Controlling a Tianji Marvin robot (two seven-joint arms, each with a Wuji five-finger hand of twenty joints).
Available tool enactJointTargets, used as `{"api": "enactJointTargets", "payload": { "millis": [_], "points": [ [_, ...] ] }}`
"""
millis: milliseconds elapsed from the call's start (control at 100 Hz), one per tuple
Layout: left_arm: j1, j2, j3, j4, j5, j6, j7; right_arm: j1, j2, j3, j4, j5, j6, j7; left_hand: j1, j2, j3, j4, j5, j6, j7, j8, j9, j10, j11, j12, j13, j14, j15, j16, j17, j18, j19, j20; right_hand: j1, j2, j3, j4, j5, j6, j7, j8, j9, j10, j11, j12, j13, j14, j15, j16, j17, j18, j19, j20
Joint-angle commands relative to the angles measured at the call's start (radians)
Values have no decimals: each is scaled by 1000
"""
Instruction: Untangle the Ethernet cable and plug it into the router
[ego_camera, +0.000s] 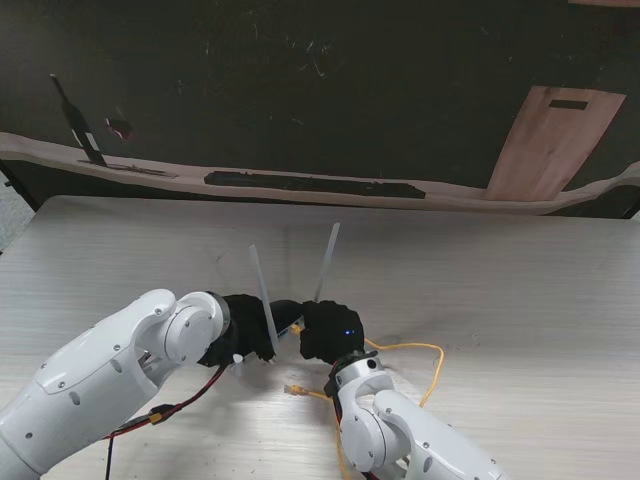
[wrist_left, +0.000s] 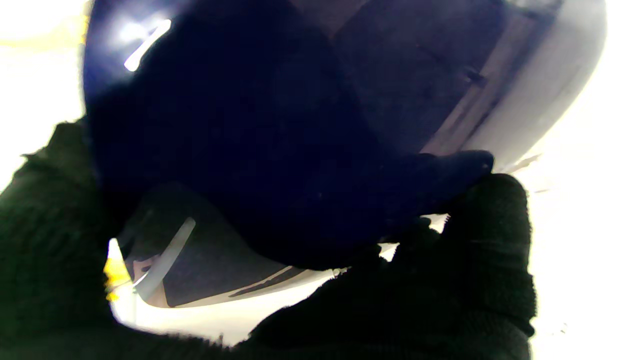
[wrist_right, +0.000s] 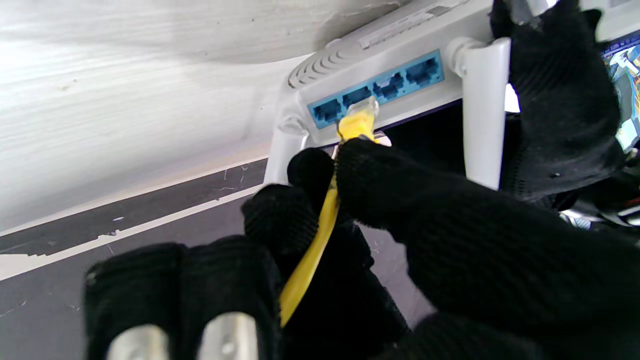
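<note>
The white router (wrist_right: 395, 35) lies between my hands, and in the stand view only its two upright antennas (ego_camera: 326, 262) show clearly. My left hand (ego_camera: 238, 340), in a black glove, is shut on the router's edge beside an antenna (wrist_right: 482, 110). My right hand (ego_camera: 328, 330) is shut on the yellow Ethernet cable (wrist_right: 320, 235) just behind its plug (wrist_right: 359, 116). The plug's tip sits at the row of blue ports (wrist_right: 380, 85), against the second port; how deep it sits I cannot tell. The rest of the cable (ego_camera: 425, 352) loops on the table to my right, and its other plug (ego_camera: 295, 389) lies near me.
The pale wooden table (ego_camera: 520, 270) stretches to both sides. Beyond its far edge are a dark flat strip (ego_camera: 310, 185) and a leaning wooden board (ego_camera: 550, 140). A red and black wire (ego_camera: 190, 395) hangs from my left arm. The left wrist view is mostly dark.
</note>
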Motion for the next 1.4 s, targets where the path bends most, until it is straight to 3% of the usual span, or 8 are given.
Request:
{"api": "enactJointTargets", "payload": {
  "millis": [0,490,1390],
  "points": [
    [49,-6,47,57,-30,6,-53,1,-7,-8,-3,6,8,18,568,156,298,26,93,-536,767,76,231,-473,428,121,156,-315,497,101,38,-251,-27,-26,48,-8,70,41,134,189,109,45,193,204,238,29,-43,-99,86,35,14,-146,219,18],
    [66,-9,39,56,-43,27,-40,-8,-37,1,8,87,69,6,620,173,268,-11,90,-531,761,74,236,-467,412,129,155,-315,489,102,30,-255,-25,-32,53,-15,77,40,139,200,108,47,193,208,243,35,-43,-95,86,46,13,-137,219,24],
    [84,-16,50,56,-60,54,-1,-10,-75,15,1,223,117,12,611,177,239,-58,100,-525,764,57,256,-453,399,142,166,-317,512,90,46,-244,-9,-29,53,-17,88,38,142,210,111,50,193,205,254,40,-42,-92,85,56,12,-120,219,24]
  ]
}}
